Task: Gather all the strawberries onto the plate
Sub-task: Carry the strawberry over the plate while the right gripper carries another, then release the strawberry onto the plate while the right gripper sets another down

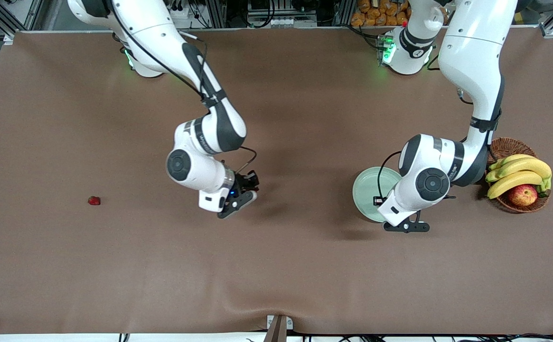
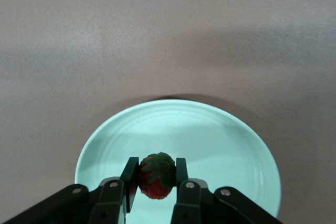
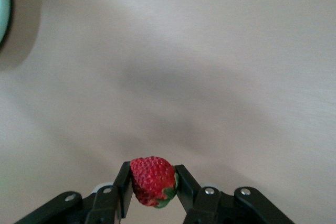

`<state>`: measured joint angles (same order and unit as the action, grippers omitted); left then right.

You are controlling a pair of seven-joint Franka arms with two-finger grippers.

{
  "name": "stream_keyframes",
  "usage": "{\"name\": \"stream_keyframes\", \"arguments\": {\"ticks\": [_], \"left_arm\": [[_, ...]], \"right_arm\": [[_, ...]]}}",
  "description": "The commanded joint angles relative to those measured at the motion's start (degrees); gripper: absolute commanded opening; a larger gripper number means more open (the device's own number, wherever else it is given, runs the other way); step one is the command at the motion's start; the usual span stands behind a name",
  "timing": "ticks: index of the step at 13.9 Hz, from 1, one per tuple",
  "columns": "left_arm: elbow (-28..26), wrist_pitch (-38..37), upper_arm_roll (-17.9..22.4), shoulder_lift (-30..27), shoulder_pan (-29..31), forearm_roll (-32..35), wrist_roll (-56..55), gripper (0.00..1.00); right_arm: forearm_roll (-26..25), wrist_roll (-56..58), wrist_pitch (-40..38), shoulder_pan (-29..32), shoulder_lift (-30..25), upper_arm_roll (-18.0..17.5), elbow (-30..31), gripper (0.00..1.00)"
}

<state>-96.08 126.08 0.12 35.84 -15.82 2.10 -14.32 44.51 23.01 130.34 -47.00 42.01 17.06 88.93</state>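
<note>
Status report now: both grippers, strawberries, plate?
Left gripper holds strawberry over plate. Right gripper holds second strawberry over bare table. Third strawberry toward right arm's end.

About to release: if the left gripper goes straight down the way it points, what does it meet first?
Probably the plate: the left gripper, shut on a strawberry, points down over its bare inside, nothing between; height is unclear.

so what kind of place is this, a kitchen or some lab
Most likely a robotics lab, not a kitchen: two white robot arms share a brown cloth-covered table, aluminium framing and cables run along its edge by the bases, and a brown wicker basket of fruit sits as a prop.
</note>
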Motion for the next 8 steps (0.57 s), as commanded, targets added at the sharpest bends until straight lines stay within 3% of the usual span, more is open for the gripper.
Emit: {"name": "stream_keyframes", "arguments": {"ticks": [1, 4, 5, 8], "left_arm": [[-0.5, 1.0, -0.6, -0.4, 0.8, 1.4, 0.8, 0.47], [-0.6, 0.9, -0.6, -0.2, 1.4, 1.4, 0.8, 0.93], [-0.6, 0.9, -0.7, -0.1, 1.6, 1.4, 0.8, 1.00], [-0.8, 0.2, -0.8, -1.1, 1.1, 1.4, 0.9, 1.00]], "right_arm": [[3.3, -0.9, 3.8, -2.4, 2.4, -0.4, -1.7, 0.17], [4.4, -2.3, 6.3, -4.2, 5.1, -2.1, -3.7, 0.17], [4.4, -3.0, 7.5, -4.7, 6.1, -2.6, -4.6, 0.17], [4.4, -7.0, 8.8, -7.3, 7.6, -3.9, -4.8, 0.17]]}}
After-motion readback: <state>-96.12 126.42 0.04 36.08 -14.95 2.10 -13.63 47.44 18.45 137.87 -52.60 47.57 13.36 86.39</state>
